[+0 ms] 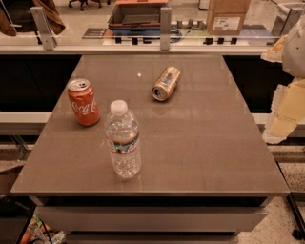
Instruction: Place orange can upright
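The orange can (166,83) lies on its side on the far half of the table (205,152), a little right of the middle line. Its silver top faces the near-left and its body angles away toward the far right. Nothing touches it, and a faint reflection of it shows on the glossy brown surface just below it. Well apart from it, toward the left edge of the view, a red Coca-Cola can (83,102) stands upright with its script logo facing the camera. Nearer the front, between the two cans in left-right position but closer to the camera than either, a clear plastic water bottle (123,140) stands upright. It has a white cap and a label band around its middle, and it is just beside the red can without touching it. The gripper (285,112) is at the far right edge of the view, a pale yellowish shape hanging beyond the table's right side and off its surface, well away from the orange can. It holds nothing visible, and I cannot tell whether it is spread or closed. Behind the table runs a pale ledge with a glass rail, and beyond that sit a cardboard box (228,16) and a dark tray (136,14).
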